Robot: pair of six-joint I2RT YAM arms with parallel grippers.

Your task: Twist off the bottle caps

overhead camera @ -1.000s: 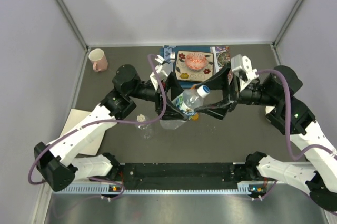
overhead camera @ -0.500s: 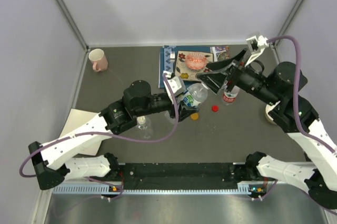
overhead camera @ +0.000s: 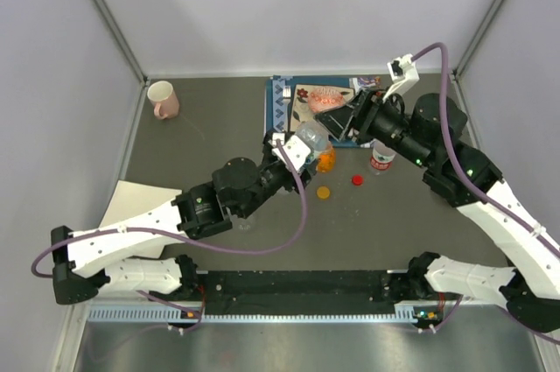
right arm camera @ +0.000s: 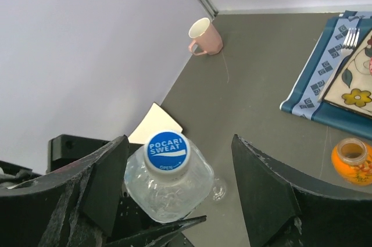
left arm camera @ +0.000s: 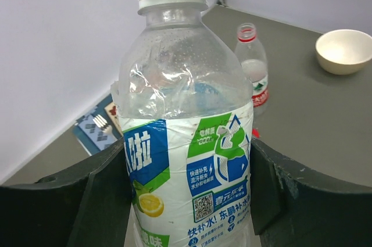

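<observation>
My left gripper point(left arm camera: 189, 168) is shut on the clear bottle with the blue-white label point(left arm camera: 186, 125), holding it upright off the table point(overhead camera: 311, 138). Its blue cap point(right arm camera: 167, 151) is on. My right gripper point(right arm camera: 180, 142) is open, with one finger point(right arm camera: 107, 171) close beside the cap and the other well apart from it. A short orange bottle point(right arm camera: 351, 160) stands uncapped, with an orange cap point(overhead camera: 323, 192) on the table. The red-label bottle point(left arm camera: 253, 67) also stands open, and a red cap point(overhead camera: 357, 180) lies near it.
A pink mug point(overhead camera: 162, 98) stands at the back left. A blue placemat with a plate point(overhead camera: 302, 114) lies at the back centre. A white bowl point(left arm camera: 344, 50) sits at the right. A sheet of paper point(overhead camera: 131, 206) lies at the left.
My left arm carried the labelled bottle toward the back and stood it more upright. My right gripper pulled away up-right, then came back over the blue cap.
</observation>
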